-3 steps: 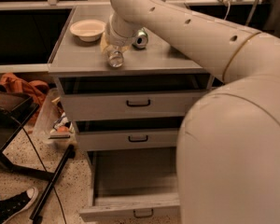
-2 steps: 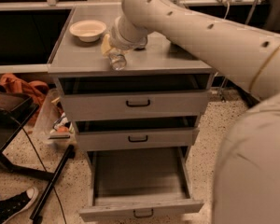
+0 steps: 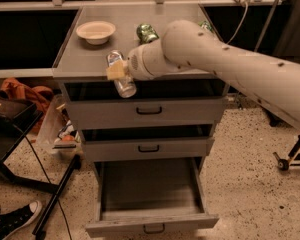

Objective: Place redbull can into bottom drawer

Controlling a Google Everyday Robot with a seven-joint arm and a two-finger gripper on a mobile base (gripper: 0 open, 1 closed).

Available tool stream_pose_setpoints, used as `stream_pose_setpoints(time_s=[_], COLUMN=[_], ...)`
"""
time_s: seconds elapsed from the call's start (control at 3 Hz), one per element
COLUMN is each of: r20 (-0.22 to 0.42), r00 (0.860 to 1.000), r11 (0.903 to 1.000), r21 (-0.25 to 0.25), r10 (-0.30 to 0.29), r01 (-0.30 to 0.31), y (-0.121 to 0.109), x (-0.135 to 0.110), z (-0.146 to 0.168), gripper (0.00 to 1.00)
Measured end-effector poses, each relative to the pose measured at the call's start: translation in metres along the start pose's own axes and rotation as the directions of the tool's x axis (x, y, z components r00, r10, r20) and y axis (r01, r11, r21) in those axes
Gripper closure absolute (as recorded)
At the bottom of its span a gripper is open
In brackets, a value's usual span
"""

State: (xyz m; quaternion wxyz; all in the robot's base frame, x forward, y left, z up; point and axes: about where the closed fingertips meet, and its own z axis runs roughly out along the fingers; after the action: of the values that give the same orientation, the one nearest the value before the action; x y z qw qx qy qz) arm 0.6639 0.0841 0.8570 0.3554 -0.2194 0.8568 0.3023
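We see the redbull can (image 3: 125,86) held nearly upright, its long axis tipped a little, right at the front edge of the cabinet top (image 3: 82,61), with its lower end hanging in front of the dark gap above the top drawer (image 3: 149,111). The gripper (image 3: 117,71) reaches in from the right, and its jaws are closed across the can's middle. The bottom drawer (image 3: 151,223) stands pulled out below the can and somewhat to the right, past the middle drawer (image 3: 147,148); we see nothing inside it. We judge the coming move is mainly downward and outward, clear of the two upper fronts. On the cabinet top behind, a bowl (image 3: 95,27) looks empty, with a green can (image 3: 147,33) beside it.
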Motion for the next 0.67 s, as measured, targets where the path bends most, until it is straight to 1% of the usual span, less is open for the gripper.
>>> stream_pose_setpoints(time_s=[0.33, 0.67], r20=[-0.029, 0.016], r00=[0.998, 1.000], r11=[0.9871, 0.9841], r21=[-0.148, -0.177], r10=[0.057, 0.017], r01=[-0.061, -0.014], y=[0.010, 0.019], x=[0.059, 0.057], z=[0.002, -0.016], gripper=[1.00, 1.00])
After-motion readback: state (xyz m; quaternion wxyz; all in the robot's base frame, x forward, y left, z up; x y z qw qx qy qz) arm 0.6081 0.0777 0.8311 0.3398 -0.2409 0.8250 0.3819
